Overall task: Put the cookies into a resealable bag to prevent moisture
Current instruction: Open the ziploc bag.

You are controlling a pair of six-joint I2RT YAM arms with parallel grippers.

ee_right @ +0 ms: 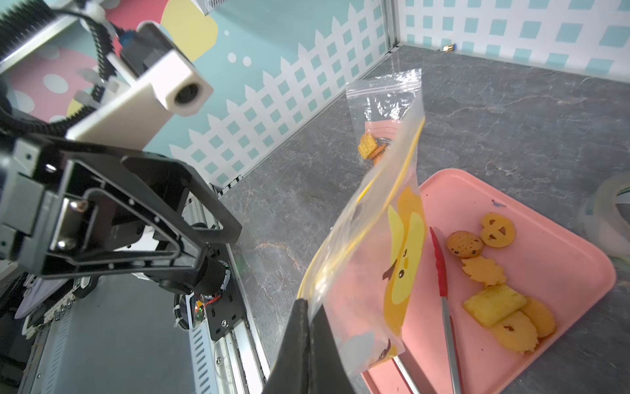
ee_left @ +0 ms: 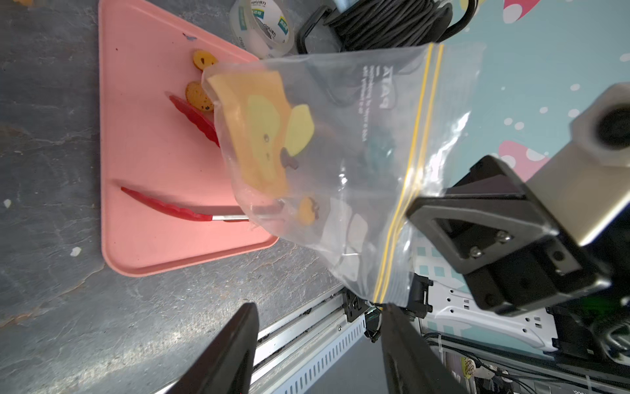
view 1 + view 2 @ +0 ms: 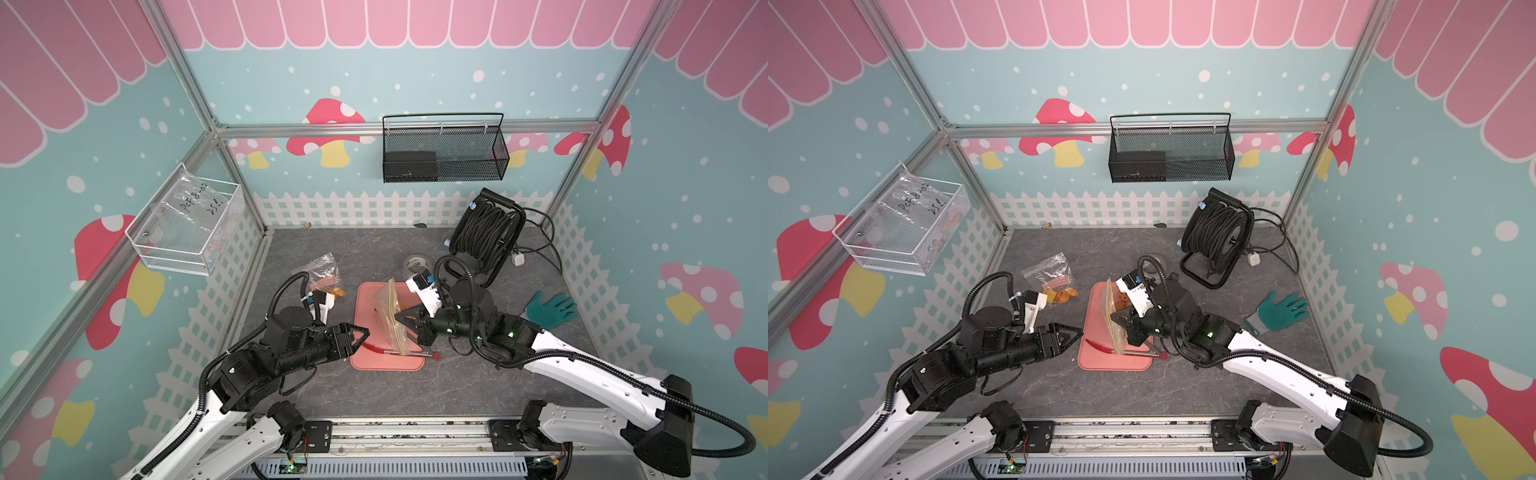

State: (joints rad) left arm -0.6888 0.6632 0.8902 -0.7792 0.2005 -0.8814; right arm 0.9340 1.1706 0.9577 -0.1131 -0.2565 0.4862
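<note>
One face-marked bag (image 2: 341, 170), in right end effector (image 1: 308, 307) — left end effector (image 2: 319, 304) parted

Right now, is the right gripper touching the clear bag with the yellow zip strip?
Touching. The right wrist view shows the right gripper, jaws shut, pinching the edge of the clear bag with the yellow zip strip.

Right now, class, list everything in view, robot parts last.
tray: one, pink, centre
small bag: one, clear, left of tray
cookies: six, golden, on tray; others at small bag
tongs: one, red, on tray
large bag: one, clear, above tray
tape roll: one, clear, behind tray
cable reel: one, black, back right
glove: one, green, right
mesh basket: one, black, back wall
wire basket: one, white, left wall
left gripper: one, black, open
right gripper: one, black, holding large bag
</note>
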